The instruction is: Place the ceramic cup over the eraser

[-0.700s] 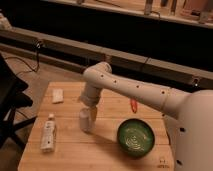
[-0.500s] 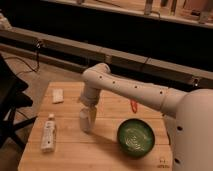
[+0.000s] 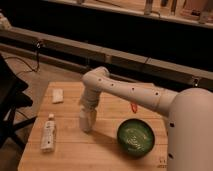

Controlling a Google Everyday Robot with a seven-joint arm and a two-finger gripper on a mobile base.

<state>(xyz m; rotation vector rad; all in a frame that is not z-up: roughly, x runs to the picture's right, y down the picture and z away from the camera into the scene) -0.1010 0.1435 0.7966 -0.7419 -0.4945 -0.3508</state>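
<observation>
The ceramic cup is a small off-white cup standing on or just above the wooden table, left of the middle. My gripper points straight down onto the cup from above, at the end of the white arm that reaches in from the right. The gripper and the cup's upper part overlap, so the grip itself does not show. The black eraser is not visible; it is hidden or out of view.
A green bowl sits right of the cup. A red oblong item lies behind the bowl by the arm. A flat white piece lies at the back left, a white tube at the front left. A dark chair stands left of the table.
</observation>
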